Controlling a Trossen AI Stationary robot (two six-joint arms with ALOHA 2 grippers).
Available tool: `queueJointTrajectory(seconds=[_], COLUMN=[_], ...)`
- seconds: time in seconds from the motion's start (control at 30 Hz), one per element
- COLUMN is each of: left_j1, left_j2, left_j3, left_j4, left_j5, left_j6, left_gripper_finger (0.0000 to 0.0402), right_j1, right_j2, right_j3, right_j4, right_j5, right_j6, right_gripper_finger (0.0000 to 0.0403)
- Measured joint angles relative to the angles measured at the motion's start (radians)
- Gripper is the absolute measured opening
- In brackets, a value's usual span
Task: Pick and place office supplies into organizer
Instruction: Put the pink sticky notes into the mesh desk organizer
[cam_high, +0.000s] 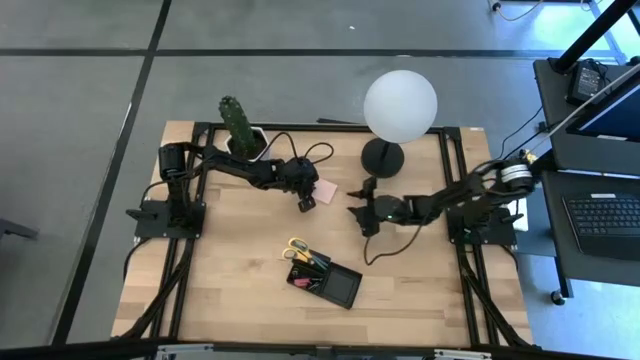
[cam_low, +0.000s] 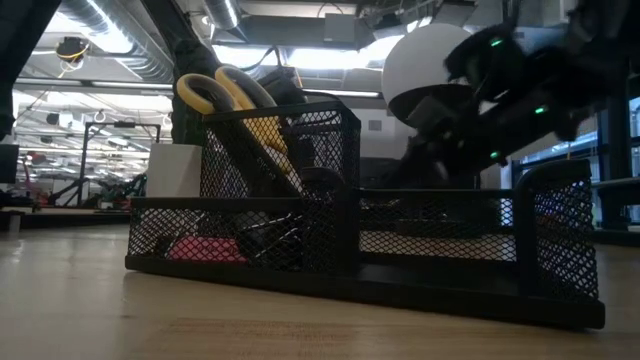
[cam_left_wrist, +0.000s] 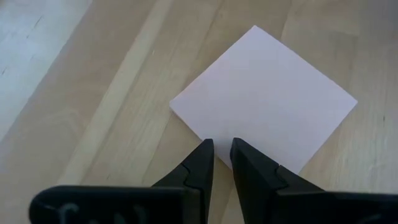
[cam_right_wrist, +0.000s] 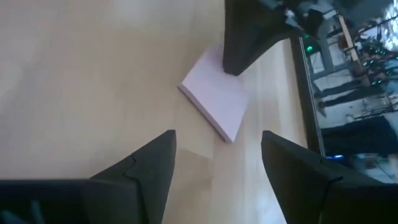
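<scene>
Left wrist view shows the left gripper (cam_left_wrist: 222, 149) right at the edge of the pink sticky-note pad (cam_left_wrist: 264, 99), its two dark fingers (cam_left_wrist: 199, 163) drawn close with only a thin slit between them and nothing held in that slit. The tips sit at the pad's near edge, and whether they touch it cannot be told. From above, this gripper (cam_high: 307, 203) is in the middle of the desk (cam_high: 230, 270), with the pad (cam_high: 323, 189) just beside it.

The right gripper (cam_high: 358, 200) hovers near the lamp's round black base (cam_high: 381, 157), fingers spread wide and empty. Its own camera looks between those spread fingers (cam_right_wrist: 146, 165) at the pad (cam_right_wrist: 214, 101) lying flat on the wood, with the left arm's dark tip over the pad's far corner.

The black mesh organizer (cam_high: 325, 280) sits toward the front of the desk, well apart from both grippers. Yellow-handled scissors (cam_low: 225, 95) stand tilted in its tall compartment (cam_low: 280, 180), and something pink (cam_low: 205, 248) lies in a low compartment beside it. A potted cactus (cam_high: 238, 125) and the white globe lamp (cam_high: 400, 103) stand at the back.
</scene>
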Motion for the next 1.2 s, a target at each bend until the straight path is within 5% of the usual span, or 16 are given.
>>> queueJointTrajectory(seconds=[0.43, 1.2], left_j1=[0.000, 0.002], left_j2=[0.000, 0.001], left_j3=[-0.001, -0.002], left_j4=[0.006, 0.013], left_j5=[0.021, 0.030], left_j6=[0.044, 0.054], left_gripper_finger=[0.0056, 0.0056], right_j1=[-0.074, -0.121], right_j2=[0.215, 0.223], right_j3=[0.215, 0.261], right_j4=[-0.048, -0.178], right_j5=[-0.003, -0.125], right_j6=[-0.282, -0.453], right_gripper_finger=[0.0236, 0.0236])
